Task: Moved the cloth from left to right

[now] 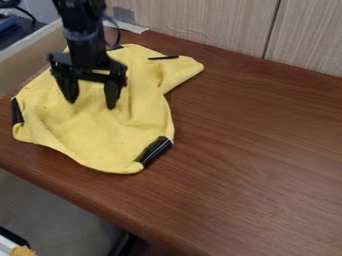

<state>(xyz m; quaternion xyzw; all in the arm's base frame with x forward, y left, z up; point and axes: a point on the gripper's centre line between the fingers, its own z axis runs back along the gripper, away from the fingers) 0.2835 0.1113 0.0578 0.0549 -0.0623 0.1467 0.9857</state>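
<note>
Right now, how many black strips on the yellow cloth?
3 visible on the cloth: left-edge strip, lower-right strip, upper-right strip. The arm may hide more.

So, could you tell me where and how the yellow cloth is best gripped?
I'd pinch the creased middle of the yellow cloth from above, beneath the open gripper: the cloth lies mostly flat on the table, and its wrinkles likely give more to close on.
</note>
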